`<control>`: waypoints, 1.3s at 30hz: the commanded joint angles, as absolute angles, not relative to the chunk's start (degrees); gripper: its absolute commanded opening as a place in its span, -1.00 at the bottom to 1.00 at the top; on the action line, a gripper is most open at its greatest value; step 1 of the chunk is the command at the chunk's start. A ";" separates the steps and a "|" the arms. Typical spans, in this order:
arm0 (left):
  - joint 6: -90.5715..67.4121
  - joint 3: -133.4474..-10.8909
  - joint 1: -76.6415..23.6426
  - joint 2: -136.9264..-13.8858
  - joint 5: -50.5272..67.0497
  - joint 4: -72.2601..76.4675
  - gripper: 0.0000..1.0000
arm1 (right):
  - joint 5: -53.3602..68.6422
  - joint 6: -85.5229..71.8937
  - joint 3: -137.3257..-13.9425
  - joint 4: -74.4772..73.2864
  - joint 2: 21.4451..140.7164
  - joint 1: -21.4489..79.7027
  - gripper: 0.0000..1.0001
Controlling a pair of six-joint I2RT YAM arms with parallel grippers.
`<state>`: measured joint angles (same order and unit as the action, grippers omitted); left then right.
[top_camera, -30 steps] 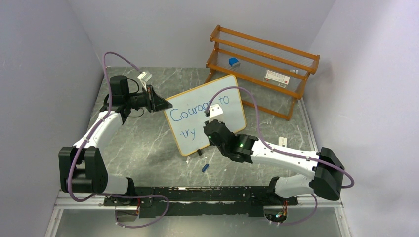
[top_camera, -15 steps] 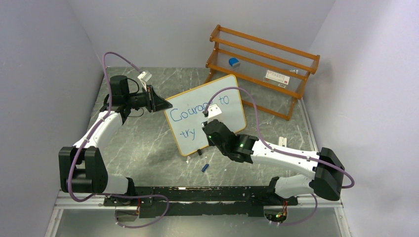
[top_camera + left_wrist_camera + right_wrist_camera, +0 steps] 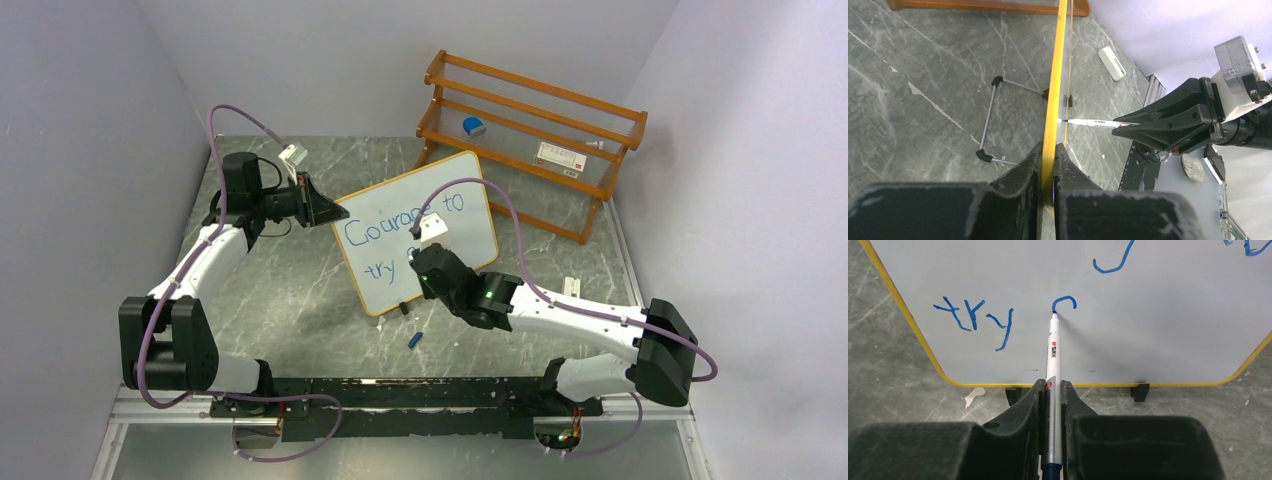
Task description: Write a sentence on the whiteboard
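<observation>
The whiteboard (image 3: 470, 238) stands tilted on the table, with a thin orange-yellow frame. The sentence (image 3: 398, 226) reads "Courage to" in blue, with "try" (image 3: 975, 317) below and a short blue arc (image 3: 1064, 301) after it. My left gripper (image 3: 325, 208) is shut on the board's left edge, which shows between its jaws in the left wrist view (image 3: 1048, 150). My right gripper (image 3: 1051, 385) is shut on a silver marker (image 3: 1053, 355). The marker's tip touches the board at the arc's left end. In the top view the right gripper (image 3: 426, 263) is in front of the board's lower half.
A wooden rack (image 3: 530, 120) stands behind the board, holding a blue eraser (image 3: 473, 126) and a white box (image 3: 560, 155). A blue marker cap (image 3: 414, 340) lies on the table near the board's foot. A small white block (image 3: 571, 287) lies to the right. The board's wire stand (image 3: 990, 120) is behind it.
My right gripper has shifted slightly left and down along the board's second line with the marker. The left arm and board have not moved.
</observation>
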<state>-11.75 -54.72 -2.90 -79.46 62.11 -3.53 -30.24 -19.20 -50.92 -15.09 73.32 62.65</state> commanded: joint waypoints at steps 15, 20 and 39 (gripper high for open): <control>-8.56 -54.32 -4.66 -81.37 57.49 -7.91 -0.90 | -35.11 -20.71 -48.92 -16.45 72.44 62.36 -1.00; -8.59 -54.32 -4.66 -81.34 57.49 -7.91 -0.90 | -35.86 -20.56 -48.77 -14.57 71.83 62.26 -1.00; -8.65 -54.32 -4.66 -81.40 57.64 -7.73 -0.90 | -36.65 -19.36 -49.10 -10.48 71.22 62.16 -1.00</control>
<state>-11.55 -54.85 -2.92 -79.50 62.11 -3.75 -34.37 -19.27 -49.32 -12.97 72.47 62.63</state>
